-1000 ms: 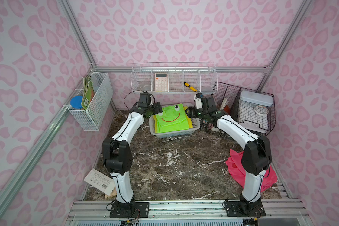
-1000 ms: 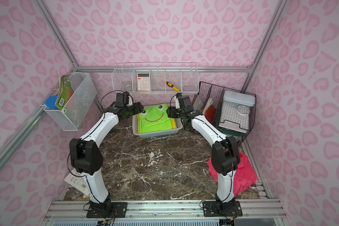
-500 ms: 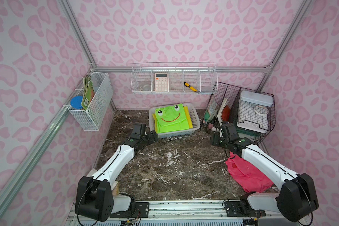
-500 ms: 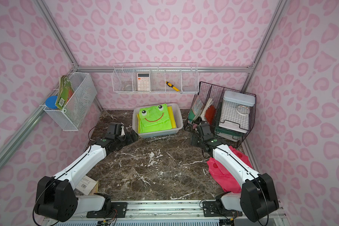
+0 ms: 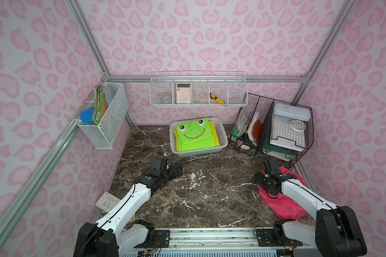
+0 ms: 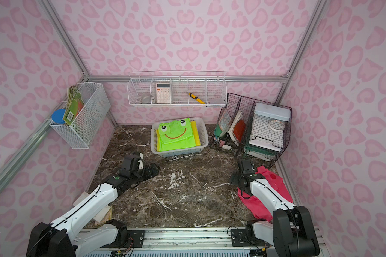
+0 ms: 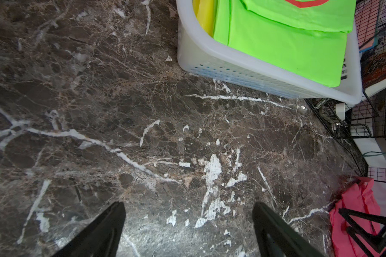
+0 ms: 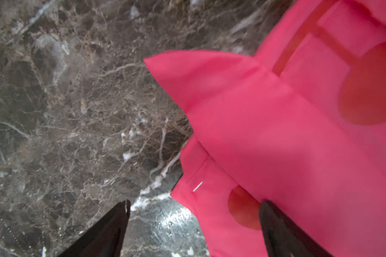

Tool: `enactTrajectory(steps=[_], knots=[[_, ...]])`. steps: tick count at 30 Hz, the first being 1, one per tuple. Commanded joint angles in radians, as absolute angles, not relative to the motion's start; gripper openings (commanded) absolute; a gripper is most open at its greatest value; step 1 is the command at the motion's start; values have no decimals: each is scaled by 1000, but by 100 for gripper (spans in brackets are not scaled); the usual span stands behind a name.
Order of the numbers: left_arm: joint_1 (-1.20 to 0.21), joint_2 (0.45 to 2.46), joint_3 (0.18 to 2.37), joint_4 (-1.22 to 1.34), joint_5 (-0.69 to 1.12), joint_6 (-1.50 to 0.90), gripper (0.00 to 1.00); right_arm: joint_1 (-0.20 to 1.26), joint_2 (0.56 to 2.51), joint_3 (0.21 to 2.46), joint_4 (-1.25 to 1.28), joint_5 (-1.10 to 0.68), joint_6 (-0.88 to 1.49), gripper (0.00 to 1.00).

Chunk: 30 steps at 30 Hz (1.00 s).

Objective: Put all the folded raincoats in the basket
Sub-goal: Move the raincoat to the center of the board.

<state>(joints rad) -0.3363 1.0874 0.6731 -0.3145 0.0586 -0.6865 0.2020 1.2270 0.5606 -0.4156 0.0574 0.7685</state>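
One dark brown marble tabletop [image 5: 210, 200] carries a white perforated plastic basket [image 5: 198, 152] at rear centre, with the folded lime-green frog-face raincoat [image 5: 194, 135] lying flat inside it. A crumpled pink fabric sheet [image 5: 285, 204] lies at the tabletop's right edge. The left gripper [image 7: 188, 207] hovers over bare marble near the basket and the right gripper [image 8: 194, 202] over the sheet's edge, each with fingers spread wide, clamping nothing.

Pink blotch-print walls [image 5: 210, 33] on three sides, aluminium rails [image 5: 274, 79] framing them. Below, a dark brown marble counter [image 5: 210, 200], white-veined, glossy under bright even light. White wire racks [image 5: 161, 89] hang up high.
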Motion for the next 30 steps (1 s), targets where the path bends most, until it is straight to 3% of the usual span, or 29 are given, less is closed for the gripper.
enactTrajectory(steps=[1, 5, 11, 17, 21, 25, 30], knots=[[-337, 1080, 667, -314, 42, -691, 94, 199, 1239, 533, -340, -23, 802, 93], [-339, 1083, 665, -318, 33, -678, 94, 252, 1235, 504, -290, -57, 845, 92], [-339, 1082, 688, -357, 9, -646, 94, 466, 1300, 496, -170, -77, 990, 92], [-339, 1070, 665, -363, 17, -659, 94, 748, 1443, 599, 6, -77, 1135, 92], [-340, 1038, 621, -370, 9, -678, 94, 860, 1599, 756, 40, -99, 1118, 92], [-339, 970, 590, -416, 18, -682, 94, 878, 1618, 856, -36, -57, 1052, 92], [-374, 925, 531, -388, 114, -737, 94, 782, 1465, 839, -209, 44, 941, 92]])
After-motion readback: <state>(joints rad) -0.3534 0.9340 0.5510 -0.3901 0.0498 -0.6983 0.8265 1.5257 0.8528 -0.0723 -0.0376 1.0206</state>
